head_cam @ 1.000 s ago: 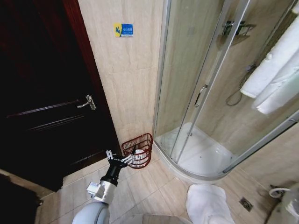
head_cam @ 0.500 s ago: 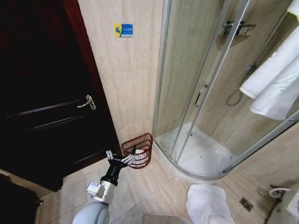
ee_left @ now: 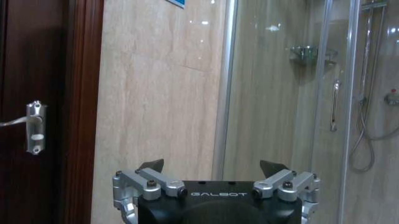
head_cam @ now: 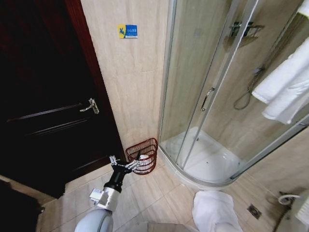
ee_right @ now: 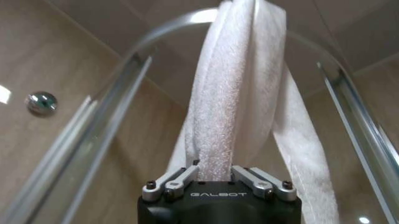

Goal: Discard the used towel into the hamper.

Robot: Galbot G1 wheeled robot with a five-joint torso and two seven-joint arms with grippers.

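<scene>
Item: white terry-cloth towel (ee_right: 240,93), folded lengthwise into thick hanging bands, draped over the curved chrome top rail of the shower enclosure (ee_right: 118,93); seen from the head camera as white folds (head_cam: 285,82) at the upper right, high above the floor. Right gripper (ee_right: 215,173): directly under the towel, its metal fingers (ee_right: 177,178) closed on the lower edge of the central fold, cloth filling the gap between them and rising straight up from the pinch. Item: small round reddish-brown wire hamper (head_cam: 143,155) with openwork sides, standing on the beige floor tiles in the corner where the beige marble-look wall (head_cam: 130,87) met the glass shower screen (head_cam: 203,82), just right of the dark wooden door (head_cam: 43,96) with its silver lever handle (head_cam: 91,106); something pale lay inside, too small to identify. Left gripper (head_cam: 126,164): low, extended forward at the hamper's near rim, fingers (ee_left: 151,166) spread wide apart and holding nothing; whether they touched the wire could not be told. The towel and the hamper were well apart, one overhead at right, the other on the floor at centre. Also present: a white cloth mat (head_cam: 215,211) on the floor before the white shower tray (head_cam: 212,162), and a blue and yellow sign (head_cam: 127,31) on the wall.
</scene>
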